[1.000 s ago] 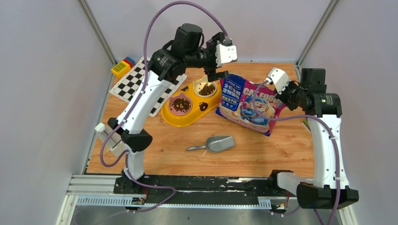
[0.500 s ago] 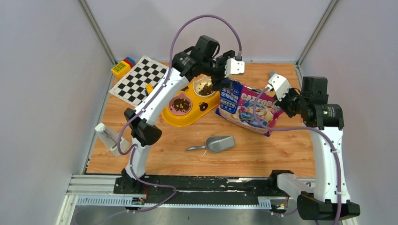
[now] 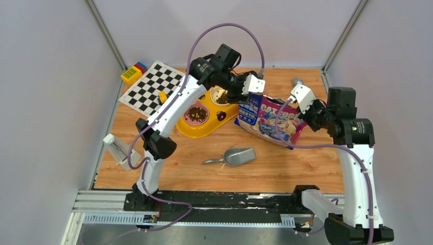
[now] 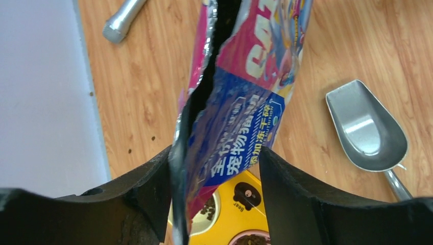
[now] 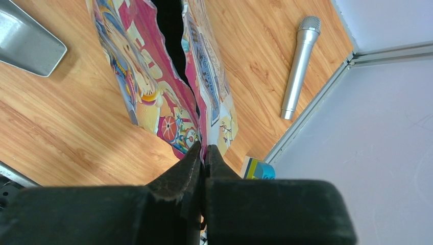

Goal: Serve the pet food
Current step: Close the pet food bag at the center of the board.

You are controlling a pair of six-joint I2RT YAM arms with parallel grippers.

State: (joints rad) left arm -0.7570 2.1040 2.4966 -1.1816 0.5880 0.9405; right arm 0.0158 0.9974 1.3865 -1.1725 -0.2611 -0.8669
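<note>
The pet food [image 3: 196, 113] is dark kibble lying in both bowls of the yellow feeder [image 3: 220, 116]. The blue-and-pink bag [image 3: 268, 116] stands half raised to the feeder's right, its top torn open. My left gripper [image 3: 248, 93] straddles the bag's [image 4: 240, 127] left top corner. Its jaws are open: one finger [image 4: 153, 178] touches the bag's edge, while the other finger [image 4: 286, 184] stands apart from it. My right gripper [image 3: 300, 102] is shut on the bag's right edge [image 5: 204, 143]. Kibble [image 4: 208, 207] shows below the bag corner.
A grey scoop [image 3: 236, 156] lies on the wood in front of the bag. A checkerboard mat [image 3: 148, 92] and coloured blocks [image 3: 134, 72] sit at the back left. A silver microphone [image 5: 301, 66] lies by the back right wall, near a block [image 5: 258, 168].
My left arm has come down from above the feeder to the bag's left corner, its jaws narrowing round it. The right gripper has held its edge up, so the bag stays half raised.
</note>
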